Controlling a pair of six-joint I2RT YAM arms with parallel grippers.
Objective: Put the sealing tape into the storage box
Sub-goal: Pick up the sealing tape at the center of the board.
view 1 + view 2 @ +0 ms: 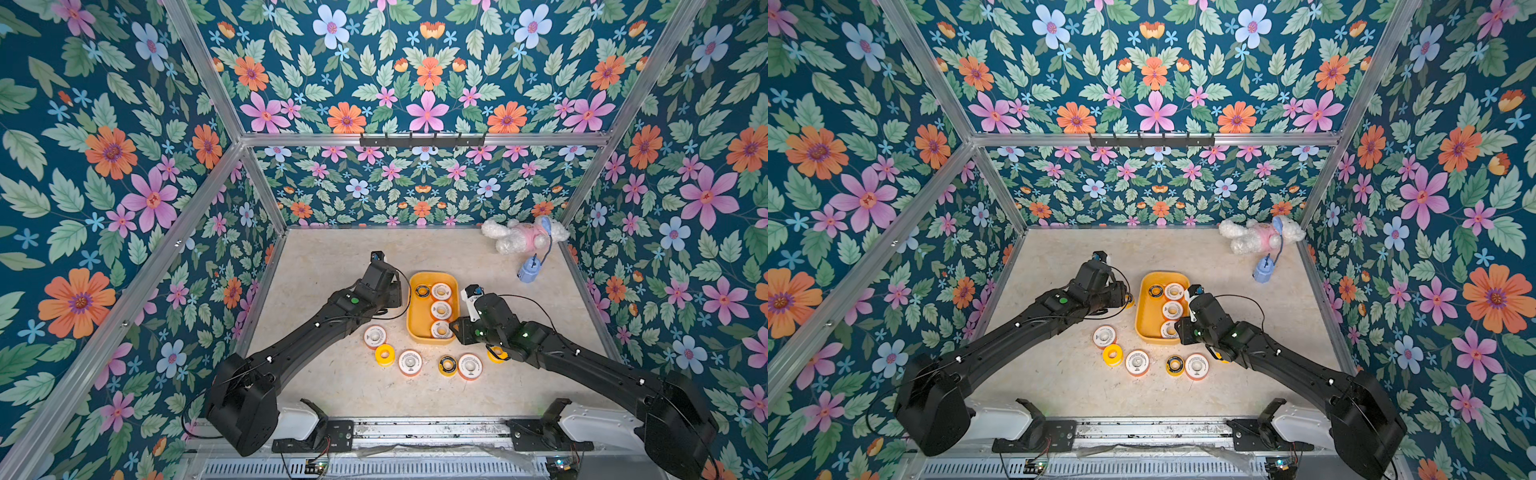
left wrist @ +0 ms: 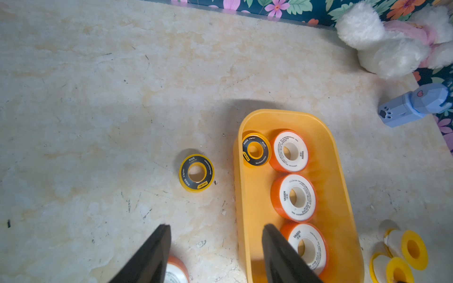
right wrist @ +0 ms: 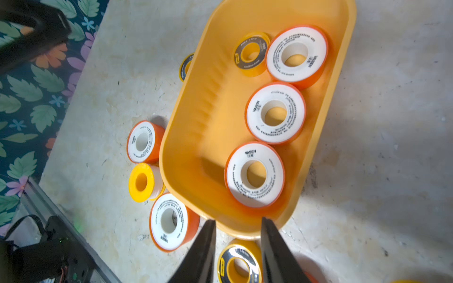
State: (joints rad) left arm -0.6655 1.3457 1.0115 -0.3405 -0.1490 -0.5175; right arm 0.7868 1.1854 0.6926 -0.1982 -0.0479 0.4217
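Observation:
The yellow storage box holds three white-faced orange sealing tape spools in a row and a black-faced spool. Several more spools lie on the table in front of it, among them a white one, a plain yellow one and a black-faced one. Another black-faced spool lies left of the box. My left gripper is open and empty, above the table just left of the box. My right gripper hangs open and empty above the box's near end.
A white and pink plush toy and a small blue object on a cord lie at the back right. Two plain yellow spools sit partly under my right arm. Floral walls close the table on three sides.

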